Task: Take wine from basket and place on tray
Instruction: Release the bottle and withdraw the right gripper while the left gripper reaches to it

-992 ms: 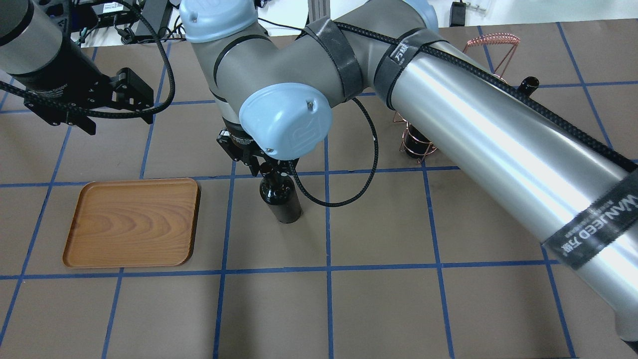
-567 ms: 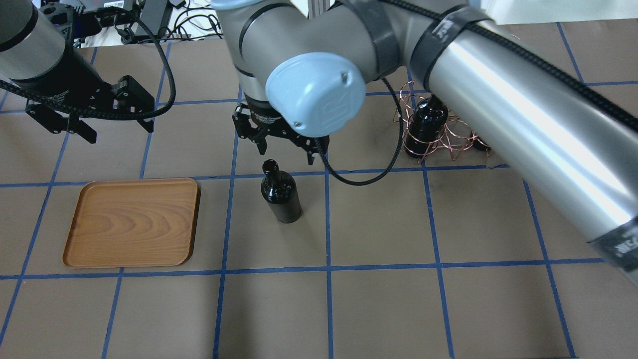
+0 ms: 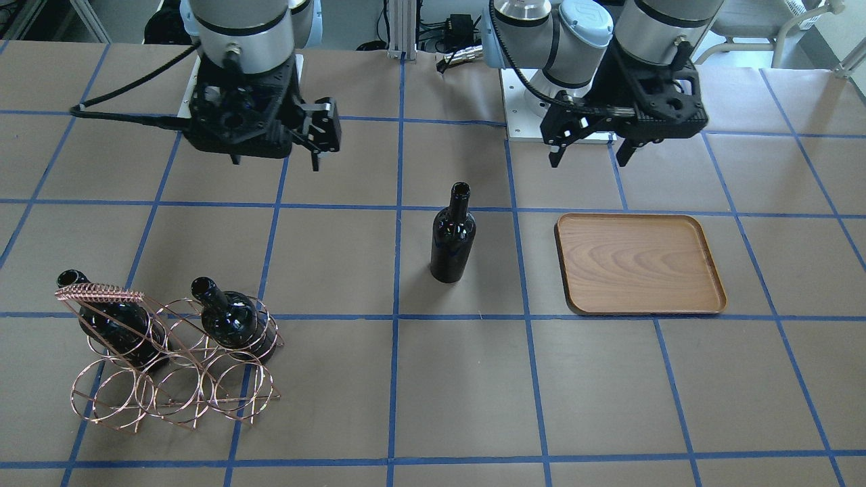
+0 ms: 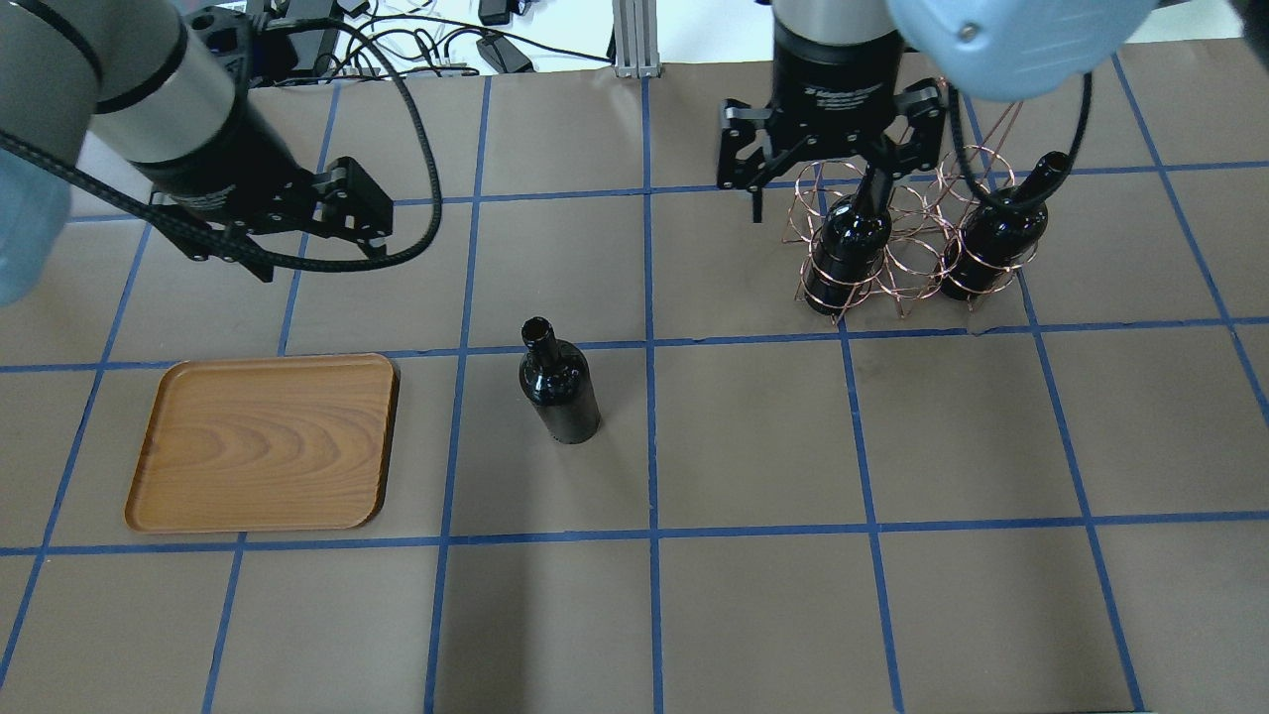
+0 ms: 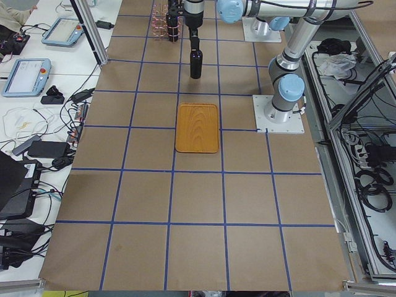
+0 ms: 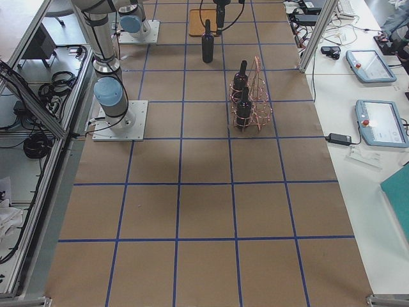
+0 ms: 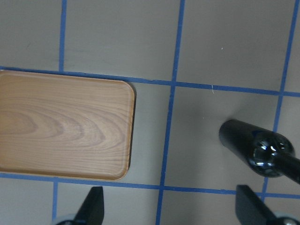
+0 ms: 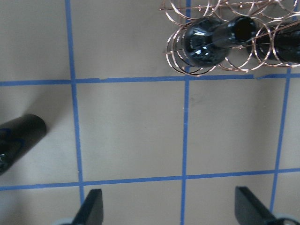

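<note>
from my console the glossy black glass wine bottle (image 4: pixel 560 389) stands upright on the brown paper-covered bench (image 4: pixel 753 615), alone inside one square of the blue tape grid (image 4: pixel 651 466), neck up and mouth showing. it is between the flat brown wooden tray (image 4: pixel 263 441) and the copper-coloured wire basket (image 3: pixel 172 389), apart from both and nearer the tray. nothing touches it. the tray lies flat on the bench on the robot's left, its grain and low rim plain to see. the basket sits on the robot's right with its coiled-wire handle bar (image 3: pixel 100 293) on top. two more black bottles (image 4: pixel 843 253) (image 4: pixel 991 248) sit in the rings of its row on the robot's side, necks tilted up out of the wire. the left tool (image 7: pixel 169 190) hangs above the bench with its fingers (image 7: pixel 93 208) spread wide and nothing between them. its own camera looks down on a rounded corner of the tray at one side and the lone bottle at the other. the right tool (image 8: pixel 168 192) hangs over the bench beside the basket, fingers (image 8: pixel 251 206) likewise spread and holding nothing. its camera shows bare bench between them, the basket's nearer bottle at the top edge and the base of the lone bottle at the left edge. in the overhead view the right tool overlaps the neck of that basket bottle, though i cannot tell whether they touch.
</note>
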Controlling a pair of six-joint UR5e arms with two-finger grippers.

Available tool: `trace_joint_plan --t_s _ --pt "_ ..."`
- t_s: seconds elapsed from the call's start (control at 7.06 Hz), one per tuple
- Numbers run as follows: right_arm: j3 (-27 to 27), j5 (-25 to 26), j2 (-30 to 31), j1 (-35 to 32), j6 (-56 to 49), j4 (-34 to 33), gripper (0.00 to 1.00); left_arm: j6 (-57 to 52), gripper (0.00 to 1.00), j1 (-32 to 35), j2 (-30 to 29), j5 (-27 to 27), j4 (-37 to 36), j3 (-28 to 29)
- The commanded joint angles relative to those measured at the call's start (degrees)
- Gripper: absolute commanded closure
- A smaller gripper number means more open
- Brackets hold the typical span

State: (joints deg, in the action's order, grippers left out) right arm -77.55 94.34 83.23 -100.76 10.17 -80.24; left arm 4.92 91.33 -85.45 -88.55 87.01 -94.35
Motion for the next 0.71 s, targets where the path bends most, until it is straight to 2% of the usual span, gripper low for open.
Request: trace_joint_plan --t_s 0.0,0.14,0.28,0.57 --pt "-7.23 0.14 6.64 4.95 -9.45 -4.97 0.0 3.61 0.0 7.26 -2.51 0.21 -2.72 -0.48" --pt "-9.09 -0.03 7.72 4.87 -9.72 -12.76 0.0 3.52 0.0 8.93 -3.31 0.22 -2.72 -0.83" --pt "-9.03 0.49 8.08 4.87 -9.9 -15.97 0.0 3.6 0.0 10.69 -4.88 0.22 -3.42 -1.27" --pt "-9.03 -0.21 8.08 4.7 -9.11 -15.92 0.0 3.96 0.0 12.02 -8.84 0.3 -6.67 -1.71"
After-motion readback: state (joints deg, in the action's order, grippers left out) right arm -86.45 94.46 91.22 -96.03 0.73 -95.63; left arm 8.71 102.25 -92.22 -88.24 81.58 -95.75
